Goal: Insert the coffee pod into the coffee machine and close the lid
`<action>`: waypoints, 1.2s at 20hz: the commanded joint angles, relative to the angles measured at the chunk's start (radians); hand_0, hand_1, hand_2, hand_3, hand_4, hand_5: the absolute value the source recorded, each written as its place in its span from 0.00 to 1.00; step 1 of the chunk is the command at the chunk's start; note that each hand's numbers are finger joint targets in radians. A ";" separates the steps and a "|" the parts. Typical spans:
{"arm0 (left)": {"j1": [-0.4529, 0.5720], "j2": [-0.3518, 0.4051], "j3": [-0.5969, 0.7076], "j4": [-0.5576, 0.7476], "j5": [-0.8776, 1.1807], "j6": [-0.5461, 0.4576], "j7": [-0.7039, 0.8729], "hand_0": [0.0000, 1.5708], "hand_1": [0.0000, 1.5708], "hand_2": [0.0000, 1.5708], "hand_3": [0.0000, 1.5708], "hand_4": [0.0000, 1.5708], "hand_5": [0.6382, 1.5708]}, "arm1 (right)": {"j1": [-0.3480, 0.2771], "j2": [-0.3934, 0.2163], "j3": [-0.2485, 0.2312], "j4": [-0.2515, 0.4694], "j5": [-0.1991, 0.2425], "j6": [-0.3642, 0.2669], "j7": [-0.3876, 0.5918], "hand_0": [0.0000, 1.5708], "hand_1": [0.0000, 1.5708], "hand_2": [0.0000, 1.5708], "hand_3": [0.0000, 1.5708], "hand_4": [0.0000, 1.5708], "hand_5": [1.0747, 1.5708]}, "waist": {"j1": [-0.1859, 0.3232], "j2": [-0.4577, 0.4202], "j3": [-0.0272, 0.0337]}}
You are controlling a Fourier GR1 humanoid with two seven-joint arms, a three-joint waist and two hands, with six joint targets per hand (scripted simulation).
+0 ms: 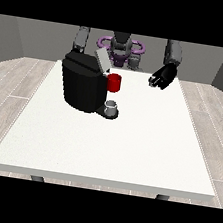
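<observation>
You have the black coffee machine (83,85) standing on the white surface (108,148), towards the far left part of it; its grey lid (102,59) is tilted up and open at the top. A red thing at the machine (115,82) sits on its right side, just under the raised lid; below that, on the machine's low base, a small grey cup (112,106) stands upright. The hand at the view's right (162,77) hangs above the far right part of the surface, well apart from the machine; its fingers look curled inward, and a small pale grey thing, likely the pod, shows at them. The arm at the view's left drops down behind the machine, so its hand is hidden from you; you cannot tell how its fingers lie.
</observation>
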 commanded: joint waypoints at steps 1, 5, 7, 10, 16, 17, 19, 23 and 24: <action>-0.108 0.000 0.032 -0.001 0.028 -0.097 0.057 0.89 0.89 0.89 0.85 0.34 1.00 | -0.006 0.008 0.034 -0.015 0.008 0.031 0.007 0.00 0.00 0.00 0.00 0.00 1.00 | -0.058 -0.019 0.0000; -0.093 -0.093 0.007 -0.051 0.011 -0.119 0.160 0.89 0.89 0.89 0.85 0.34 1.00 | -0.007 0.005 0.011 -0.006 -0.006 0.019 0.054 0.00 0.00 0.00 0.00 0.00 1.00 | -0.025 -0.074 0.0000; -0.115 -0.080 0.020 -0.033 -0.010 -0.056 0.133 0.89 0.89 0.89 0.85 0.34 1.00 | -0.063 0.016 0.003 -0.039 -0.028 0.026 0.022 0.00 0.00 0.00 0.00 0.00 1.00 | -0.049 -0.002 -0.0002; -0.215 -0.089 0.025 -0.074 -0.002 -0.141 0.226 0.89 0.89 0.89 0.85 0.38 1.00 | -0.001 0.040 0.017 0.016 -0.020 0.008 -0.089 0.00 0.00 0.00 0.00 0.00 1.00 | -0.050 -0.026 0.0003; -0.360 -0.024 0.139 -0.037 0.077 -0.222 0.238 0.61 0.61 0.74 0.86 0.33 1.00 | -0.083 0.012 0.000 -0.060 -0.029 0.021 0.005 0.00 0.00 0.00 0.00 0.00 1.00 | -0.121 0.009 -0.0001; -0.397 -0.035 0.138 -0.052 0.087 -0.250 0.251 0.78 0.78 0.81 0.82 0.32 1.00 | -0.122 -0.009 -0.040 -0.023 -0.045 0.019 -0.013 0.00 0.00 0.00 0.00 0.00 1.00 | -0.096 0.039 0.0002; -0.459 0.007 0.187 -0.022 0.106 -0.265 0.290 0.76 0.76 0.79 0.80 0.31 1.00 | -0.120 -0.031 -0.016 -0.051 -0.033 0.053 0.001 0.00 0.00 0.00 0.00 0.00 1.00 | -0.146 0.050 0.0001; -0.495 -0.023 0.181 -0.013 0.088 -0.233 0.336 0.77 0.77 0.81 0.80 0.30 1.00 | -0.125 -0.029 -0.003 -0.080 -0.024 0.051 0.017 0.00 0.00 0.00 0.00 0.02 1.00 | -0.182 0.051 0.0000; -0.501 -0.030 0.165 -0.026 0.073 -0.205 0.304 0.75 0.75 0.80 0.81 0.31 1.00 | -0.131 0.014 0.000 -0.063 -0.009 -0.004 -0.036 0.00 0.00 0.00 0.00 0.00 1.00 | -0.171 0.110 0.0001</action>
